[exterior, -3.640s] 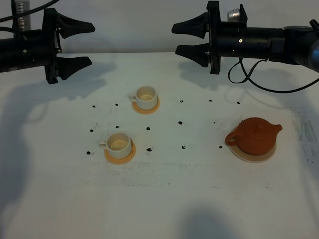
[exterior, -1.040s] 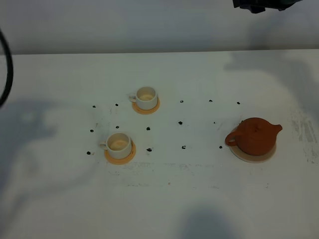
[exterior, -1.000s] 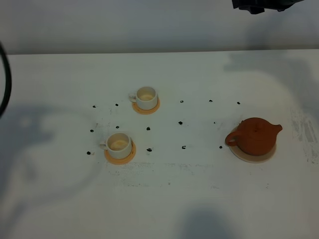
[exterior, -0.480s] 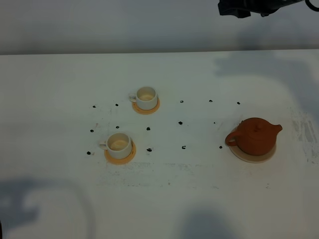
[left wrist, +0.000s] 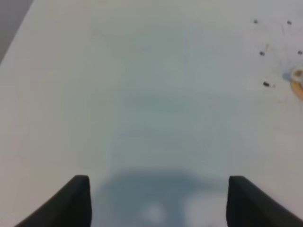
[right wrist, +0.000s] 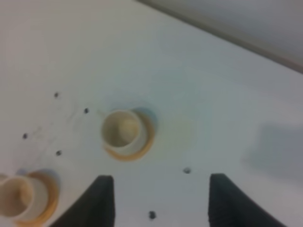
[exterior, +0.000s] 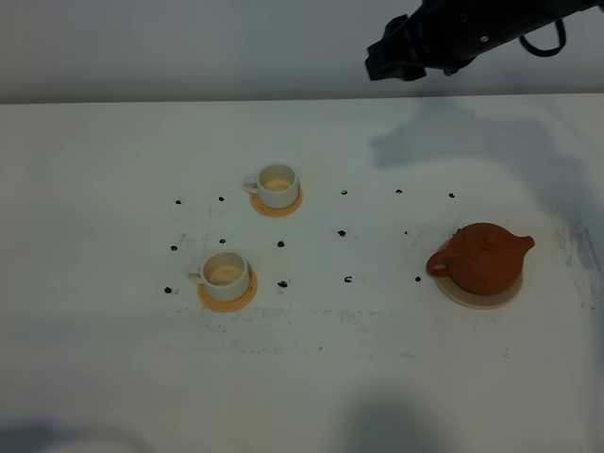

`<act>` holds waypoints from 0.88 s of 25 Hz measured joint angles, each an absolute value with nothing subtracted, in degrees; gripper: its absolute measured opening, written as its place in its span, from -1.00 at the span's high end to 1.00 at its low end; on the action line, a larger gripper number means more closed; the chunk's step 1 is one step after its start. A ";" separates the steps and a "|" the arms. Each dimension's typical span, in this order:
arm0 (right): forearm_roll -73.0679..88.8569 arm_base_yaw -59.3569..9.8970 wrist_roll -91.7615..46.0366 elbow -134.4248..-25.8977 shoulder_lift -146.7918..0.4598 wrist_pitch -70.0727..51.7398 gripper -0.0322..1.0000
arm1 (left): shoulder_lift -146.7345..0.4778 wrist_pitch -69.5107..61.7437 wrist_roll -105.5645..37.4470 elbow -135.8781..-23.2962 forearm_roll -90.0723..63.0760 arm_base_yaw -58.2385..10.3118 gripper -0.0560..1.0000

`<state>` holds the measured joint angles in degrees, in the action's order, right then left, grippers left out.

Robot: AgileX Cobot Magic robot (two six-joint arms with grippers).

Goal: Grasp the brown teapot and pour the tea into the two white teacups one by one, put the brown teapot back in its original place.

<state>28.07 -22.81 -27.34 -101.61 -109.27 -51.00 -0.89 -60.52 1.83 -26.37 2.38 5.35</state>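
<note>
Two white teacups (exterior: 276,186) (exterior: 226,274) stand left on the surface (exterior: 377,377) in the high view; the brown teapot (exterior: 481,258) sits on its pale coaster (exterior: 477,302), right. Left wrist: the left hand (left wrist: 158,203) spreads wide over the surface. Right wrist: the right hand (right wrist: 161,203) hangs wide apart, gripping nothing, above bare table.

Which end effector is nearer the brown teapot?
Right. Right end effector hovers back-left of the brown teapot; left end effector is over bare table, outside the overhead view.
</note>
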 joint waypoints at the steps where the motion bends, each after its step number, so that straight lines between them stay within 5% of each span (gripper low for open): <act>1: 28.00 -23.27 -27.34 -101.61 -109.49 -51.22 0.09 | -0.29 -60.78 1.83 -26.06 2.38 5.35 -0.19; 22: 25.47 -32.86 -26.95 -101.61 -118.41 -47.33 0.09 | -0.16 -60.82 1.99 -26.00 2.32 5.35 -0.19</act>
